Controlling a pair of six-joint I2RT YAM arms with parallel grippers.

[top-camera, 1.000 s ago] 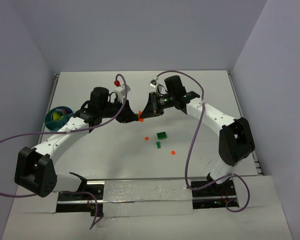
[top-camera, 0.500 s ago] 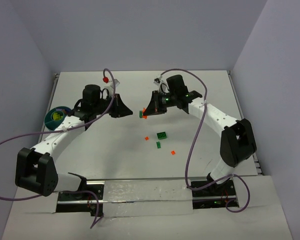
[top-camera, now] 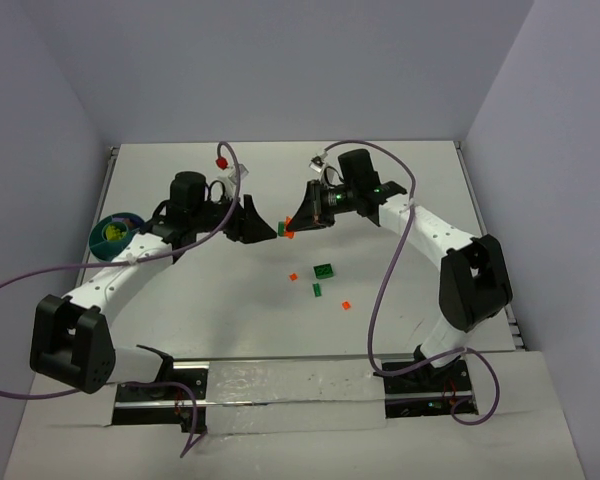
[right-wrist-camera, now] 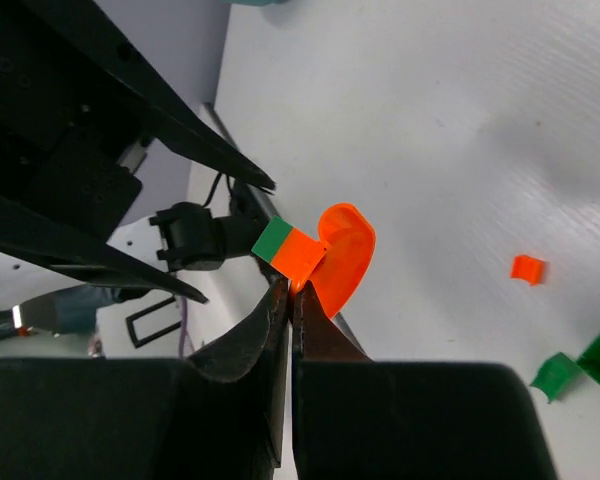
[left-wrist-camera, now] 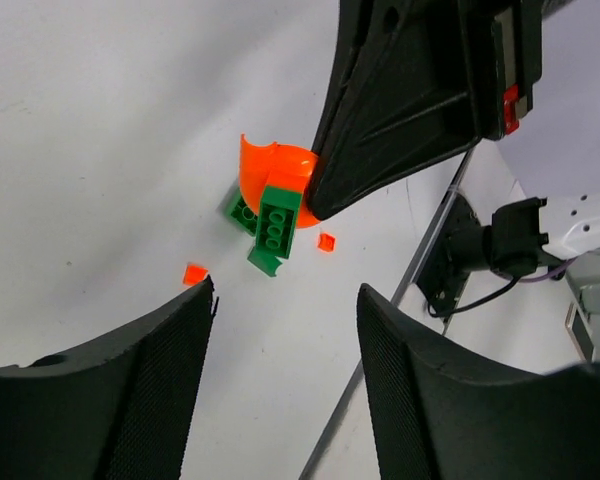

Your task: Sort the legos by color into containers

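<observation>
White tabletop [top-camera: 240,320] lies below. By the right gripper [right-wrist-camera: 290,292] an orange round piece [right-wrist-camera: 342,250] with green brick [right-wrist-camera: 273,238] attached is pinched mid-air; the left gripper [left-wrist-camera: 285,295] is held spread beside. Being edge-held, it could be dropped.

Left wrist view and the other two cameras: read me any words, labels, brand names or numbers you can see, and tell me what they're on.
No text can be read in any view.
The small red patch on the body of the right end effector is too blurred to show any lettering.
The orange and green lego cluster it is shut on shows no marking.
The teal bowl is too small to show any label.
</observation>
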